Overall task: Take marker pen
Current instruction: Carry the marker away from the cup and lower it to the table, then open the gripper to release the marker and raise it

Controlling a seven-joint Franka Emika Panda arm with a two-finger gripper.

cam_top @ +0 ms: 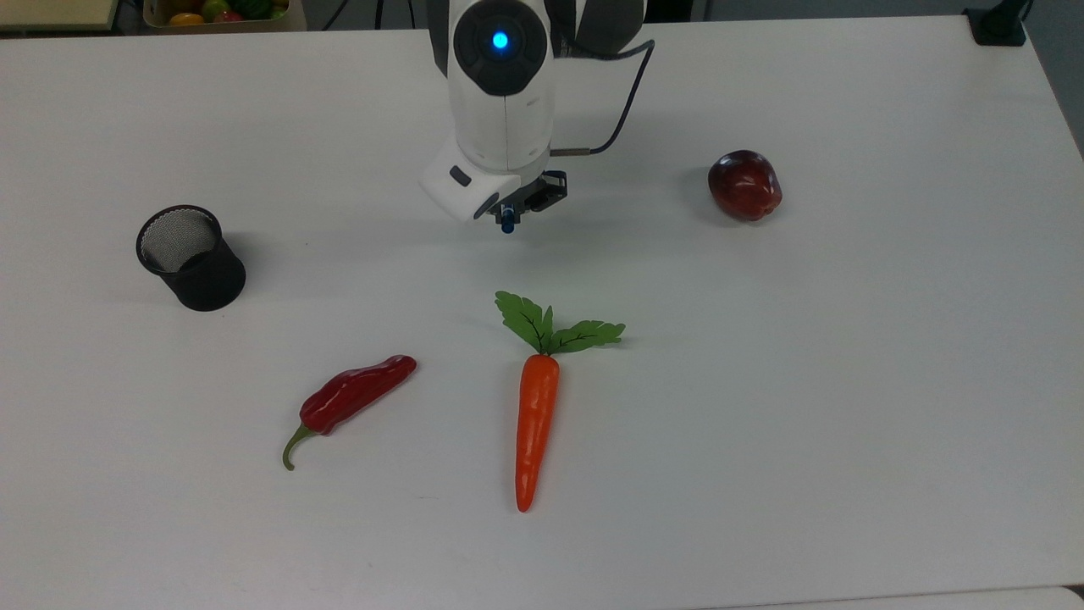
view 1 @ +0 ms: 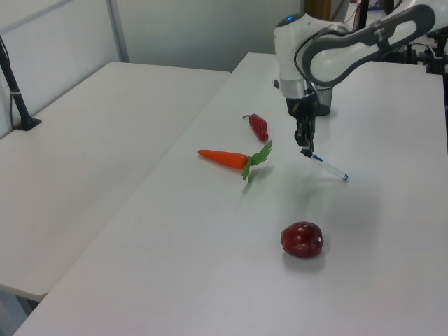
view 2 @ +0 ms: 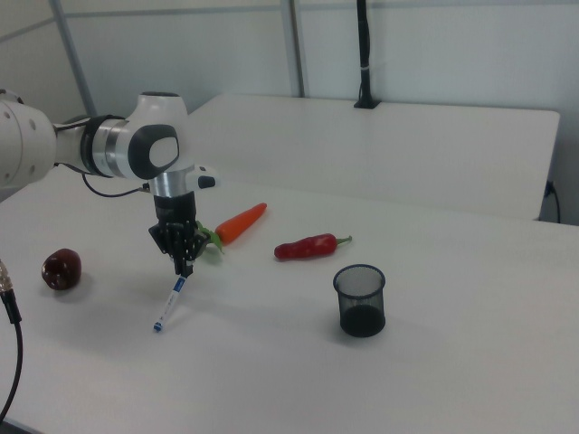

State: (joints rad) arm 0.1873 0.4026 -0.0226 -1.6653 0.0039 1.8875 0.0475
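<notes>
Judging by the grasp, the taking looked largely done: the gripper [view 2: 184, 268] was clamped on the upper end of the marker pen [view 2: 169, 302], which hung slanted below it, its lower tip close to or touching the table [view 2: 434, 362]. The mesh cup [view 2: 361, 299] stood well apart; the carrot [view 2: 240, 222] lay near, beyond the gripper.

I am looking at a broad white worktop [cam_top: 847, 424] carrying four things, all well apart. A black mesh cylindrical cup [cam_top: 190, 257] is standing upright near the top view's left. A glossy red chili pepper with a green stem [cam_top: 349, 400] is lying beside an orange plastic carrot with green leaves [cam_top: 537, 407]. A dark red apple [cam_top: 744, 185] is sitting toward the top view's right.
</notes>
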